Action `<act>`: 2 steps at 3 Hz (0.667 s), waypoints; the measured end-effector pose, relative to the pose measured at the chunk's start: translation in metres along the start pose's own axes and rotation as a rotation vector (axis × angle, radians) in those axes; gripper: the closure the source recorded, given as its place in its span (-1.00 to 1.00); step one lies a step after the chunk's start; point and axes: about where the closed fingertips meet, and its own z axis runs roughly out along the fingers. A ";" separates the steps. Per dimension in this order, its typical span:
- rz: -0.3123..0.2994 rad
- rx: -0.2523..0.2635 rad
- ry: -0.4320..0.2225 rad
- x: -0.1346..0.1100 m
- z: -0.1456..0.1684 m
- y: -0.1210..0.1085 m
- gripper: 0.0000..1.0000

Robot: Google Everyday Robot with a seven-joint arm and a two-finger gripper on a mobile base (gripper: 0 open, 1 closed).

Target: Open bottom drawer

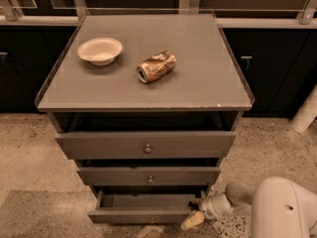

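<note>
Cream-tipped gripper [194, 219] sits low, right of centre, at the right end of the bottom drawer [141, 215]; it is wide open. That drawer, at the frame's bottom edge, juts out with its inside showing, so the opening looks largely done, with perhaps a little pull left.

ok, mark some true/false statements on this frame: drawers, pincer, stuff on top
1. The bottom drawer is partly pulled out, its inside showing. True.
2. The can stands upright on the cabinet top. False: it lies on its side.
3. The pincer is at the bottom drawer's right front corner, low near the floor. True.
4. The bowl sits inside the bottom drawer. False: it is on the cabinet top, to the can's left in the picture.
5. The top drawer's knob is missing. False: a small round knob shows at its centre.
</note>
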 end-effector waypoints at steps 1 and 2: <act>0.057 -0.048 -0.012 0.009 0.006 0.014 -1.00; 0.057 -0.048 -0.012 0.007 0.003 0.016 -1.00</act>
